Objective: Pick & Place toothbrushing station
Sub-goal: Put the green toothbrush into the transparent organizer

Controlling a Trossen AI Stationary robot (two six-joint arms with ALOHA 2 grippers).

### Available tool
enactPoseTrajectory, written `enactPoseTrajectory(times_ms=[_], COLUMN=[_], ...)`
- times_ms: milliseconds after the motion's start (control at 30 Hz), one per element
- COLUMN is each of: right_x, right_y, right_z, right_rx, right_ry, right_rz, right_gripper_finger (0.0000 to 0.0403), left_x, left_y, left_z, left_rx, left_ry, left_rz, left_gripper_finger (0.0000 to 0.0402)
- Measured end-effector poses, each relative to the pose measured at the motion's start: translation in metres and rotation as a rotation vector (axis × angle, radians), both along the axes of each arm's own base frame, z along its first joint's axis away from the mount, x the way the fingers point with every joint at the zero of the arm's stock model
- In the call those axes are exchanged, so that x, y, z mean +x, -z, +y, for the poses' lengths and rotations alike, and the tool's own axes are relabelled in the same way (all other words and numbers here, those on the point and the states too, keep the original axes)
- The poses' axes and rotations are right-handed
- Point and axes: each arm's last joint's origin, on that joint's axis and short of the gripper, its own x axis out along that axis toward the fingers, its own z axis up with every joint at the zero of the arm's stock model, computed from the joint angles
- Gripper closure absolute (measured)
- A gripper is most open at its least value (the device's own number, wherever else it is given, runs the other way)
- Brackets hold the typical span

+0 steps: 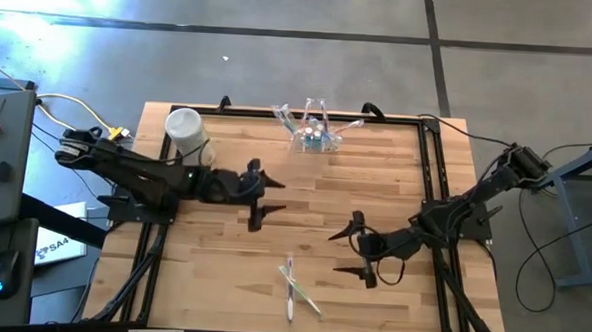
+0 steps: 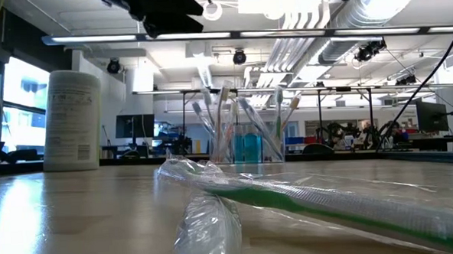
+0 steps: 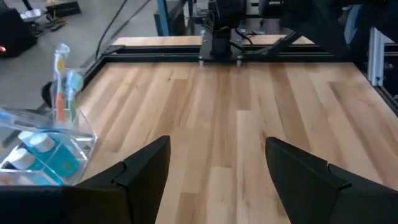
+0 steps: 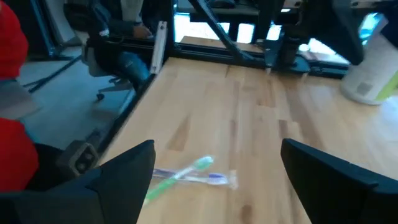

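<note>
The toothbrushing station (image 1: 314,135), a small clear holder with several pastel toothbrushes standing in it and blue items inside, stands on its base near the table's far edge, in the middle. It also shows in the low view (image 2: 242,141) and in the left wrist view (image 3: 46,149). My left gripper (image 1: 263,195) hangs open above the table, left of centre and nearer than the station, with nothing between its fingers (image 3: 143,171). My right gripper (image 1: 360,253) hangs open right of centre, also holding nothing, and points toward the near left.
A white canister (image 1: 187,131) stands at the far left of the table. Two wrapped toothbrushes (image 1: 293,286) lie crossed near the front edge, ahead of my right gripper (image 4: 186,174). A black frame rail (image 1: 431,172) borders the table. Bare wood lies between the grippers.
</note>
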Motion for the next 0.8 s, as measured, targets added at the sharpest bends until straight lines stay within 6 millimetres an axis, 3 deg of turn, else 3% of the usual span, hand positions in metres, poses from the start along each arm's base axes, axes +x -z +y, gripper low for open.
enactPoseTrajectory(times_ms=[133, 300, 533, 800], right_x=[0.009, 0.038, 0.076, 0.119], right_y=[-0.005, -0.011, 0.013, 0.041], right_z=[0.017, 0.046, 0.062, 0.076], right_rx=[0.003, -0.010, 0.030, 0.065], right_ry=[-0.021, -0.010, 0.155, 0.209], right_rz=[0.044, 0.186, 0.469, 0.543], right_gripper_finger=[0.0068, 0.0082, 0.0084, 0.0084], left_x=[-0.004, -0.009, -0.014, -0.016], left_y=[0.000, 0.000, 0.002, 0.004], left_z=[-0.020, -0.035, -0.051, -0.052], left_rx=[0.021, -0.016, -0.046, -0.013], left_ry=[-0.027, -0.035, 0.004, -0.036], left_rz=[-0.006, -0.020, -0.008, 0.018], left_gripper_finger=[0.0142, 0.0142, 0.0142, 0.0142])
